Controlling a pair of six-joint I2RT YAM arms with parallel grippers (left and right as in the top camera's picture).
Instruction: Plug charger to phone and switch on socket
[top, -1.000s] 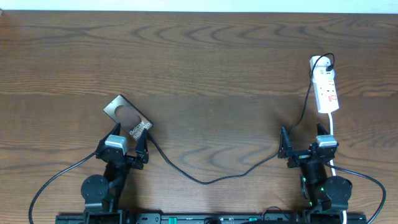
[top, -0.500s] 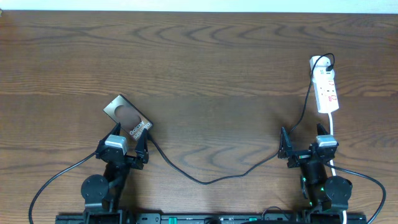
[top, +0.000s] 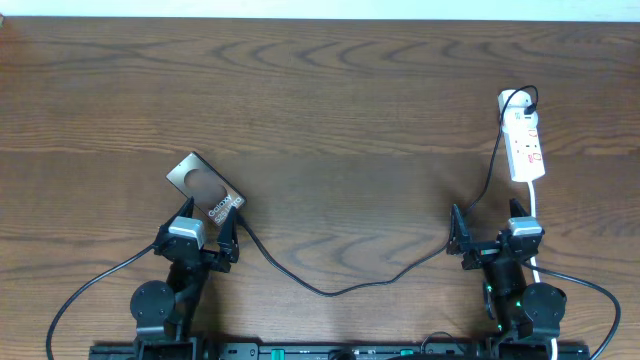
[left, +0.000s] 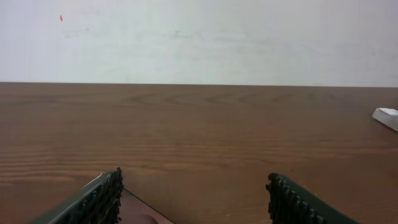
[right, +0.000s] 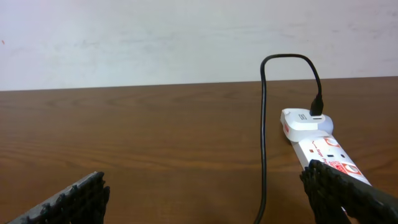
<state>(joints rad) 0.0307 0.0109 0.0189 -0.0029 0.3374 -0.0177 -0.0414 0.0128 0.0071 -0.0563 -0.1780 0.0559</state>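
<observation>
- Overhead view: the tabletop (top: 330, 90) holds everything the task needs, all lying flat.
- Left tool (top: 208, 216) sits at 7 o'clock, fingers spread. The phone's near end lies well below them, unpinched.
- Right tool (top: 484, 212) sits at 5 o'clock, fingers spread wide and holding nothing.
- Phone (top: 204, 189) lies toward 9 o'clock, angled.
- Socket (top: 524, 146) lies toward 3 o'clock, just beyond the right tool.
- Charger (top: 330, 290) is already plugged in at the socket's far end. It sags across to the phone's 4 o'clock corner.
- I cannot tell whether its tip is seated there.
- The switch looks like the step that remains, though its setting is unreadable.
</observation>
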